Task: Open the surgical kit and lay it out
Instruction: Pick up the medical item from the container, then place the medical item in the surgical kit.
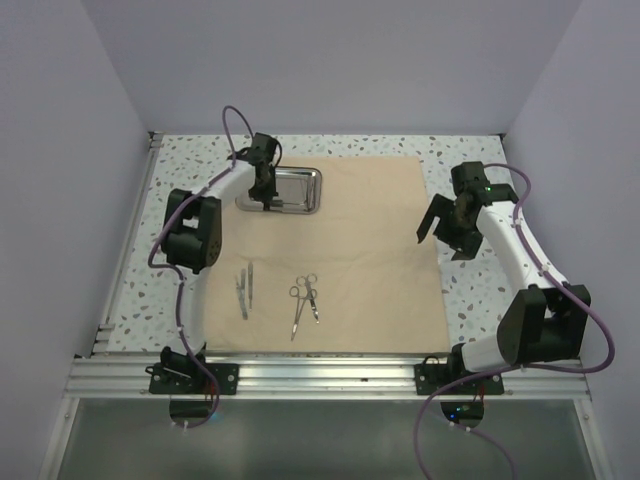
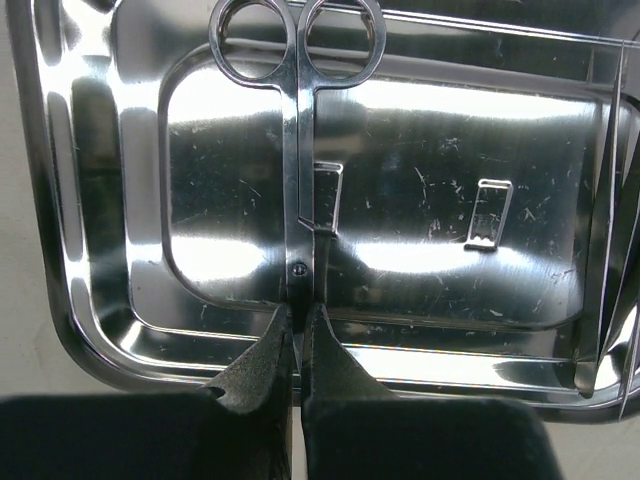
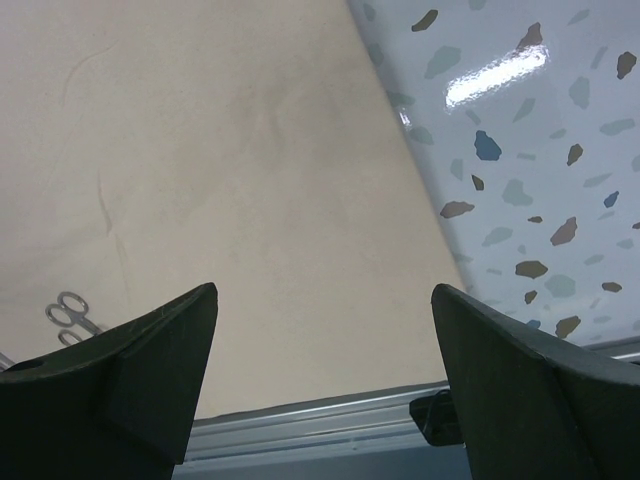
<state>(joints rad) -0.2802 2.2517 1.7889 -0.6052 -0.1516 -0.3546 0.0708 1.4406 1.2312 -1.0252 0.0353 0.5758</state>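
Beige cloth spread flat on speckled table. Steel tray sits on its far-left corner, with the left gripper down over the tray's left part. Toward near edge: tweezers, beside them two ring-handled instruments. Right gripper spread wide above the cloth's right edge.

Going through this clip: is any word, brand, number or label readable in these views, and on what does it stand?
None readable.
Steel tray: only scratches and reflections.
Ring-handled instrument gripped by the left gripper: no legible stamp.
Cloth and speckled table: unmarked.
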